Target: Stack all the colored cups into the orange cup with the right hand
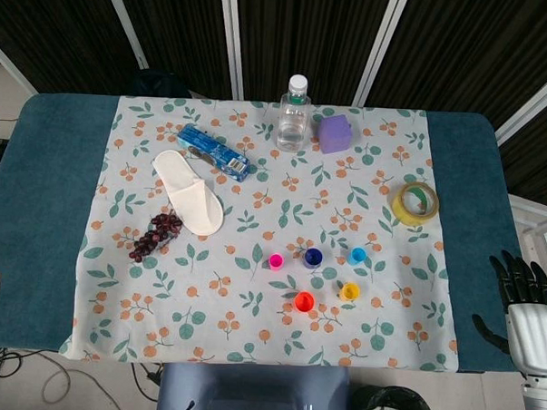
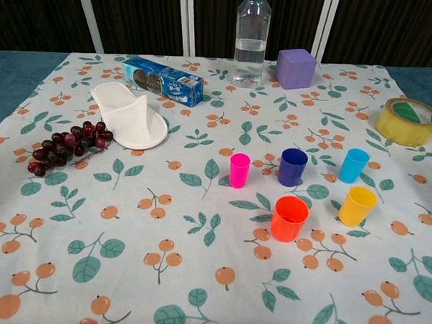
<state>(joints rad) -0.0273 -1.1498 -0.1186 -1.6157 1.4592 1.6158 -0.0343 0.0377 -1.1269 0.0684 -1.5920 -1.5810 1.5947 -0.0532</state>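
Five small cups stand upright and apart on the floral cloth. The orange cup (image 1: 304,303) (image 2: 289,218) is nearest the front. Beside it are a yellow cup (image 1: 349,292) (image 2: 357,205), a pink cup (image 1: 276,261) (image 2: 239,170), a dark blue cup (image 1: 313,257) (image 2: 292,167) and a light blue cup (image 1: 357,256) (image 2: 353,165). My right hand (image 1: 520,291) hangs open off the table's right front corner, fingers spread, holding nothing; only the head view shows it. My left hand shows only partly, at the head view's left edge.
A roll of yellow tape (image 1: 413,203) (image 2: 408,121) lies right of the cups. Behind them stand a water bottle (image 1: 294,114) (image 2: 251,38) and a purple cube (image 1: 335,133) (image 2: 295,68). A white slipper (image 1: 190,191), blue box (image 1: 213,151) and grapes (image 1: 156,235) lie left.
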